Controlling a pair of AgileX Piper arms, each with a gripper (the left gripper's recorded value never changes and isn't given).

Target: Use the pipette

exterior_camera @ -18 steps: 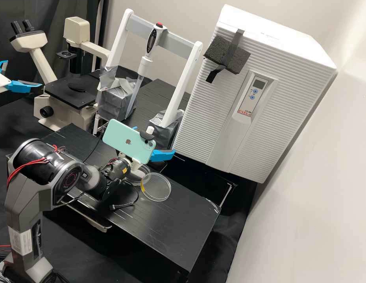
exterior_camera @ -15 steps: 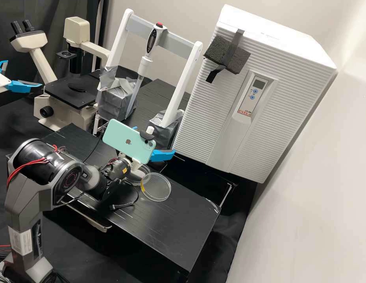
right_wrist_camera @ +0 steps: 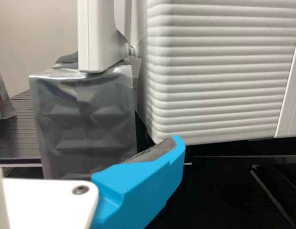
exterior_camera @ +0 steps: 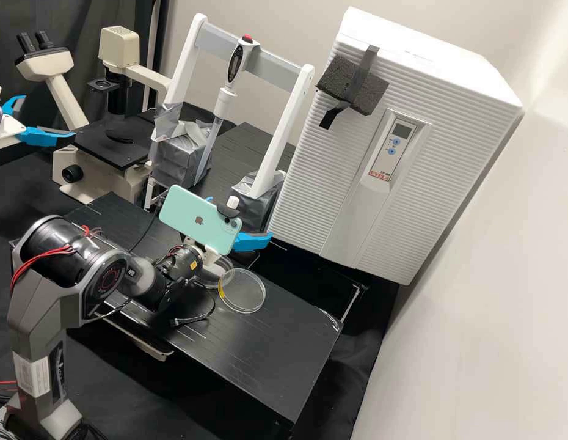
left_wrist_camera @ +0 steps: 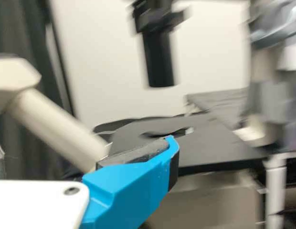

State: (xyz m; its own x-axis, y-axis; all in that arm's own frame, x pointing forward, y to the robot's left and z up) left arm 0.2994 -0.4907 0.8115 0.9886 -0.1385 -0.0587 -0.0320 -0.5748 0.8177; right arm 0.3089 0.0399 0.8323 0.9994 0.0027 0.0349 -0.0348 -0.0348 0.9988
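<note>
The pipette [exterior_camera: 235, 61] hangs on a stand [exterior_camera: 278, 64] at twelve o'clock. A microscope [exterior_camera: 91, 153] sits at ten o'clock and a cabinet [exterior_camera: 418, 159] at two. A dish [exterior_camera: 242, 289] lies on the tray [exterior_camera: 272, 354] at six, beside my right arm [exterior_camera: 82, 269].

A big white box with ridged sides [exterior_camera: 412, 153] stood at the back right of the black desk [exterior_camera: 15, 189]. A black foam block [exterior_camera: 352, 84] was strapped to its top front edge. A cream microscope [exterior_camera: 98, 180] stood at the back left. A clear round dish [exterior_camera: 242, 291] lay on a raised black board [exterior_camera: 272, 354]. Two lumps wrapped in grey tape [exterior_camera: 177, 150] sat between the microscope and the box.
</note>
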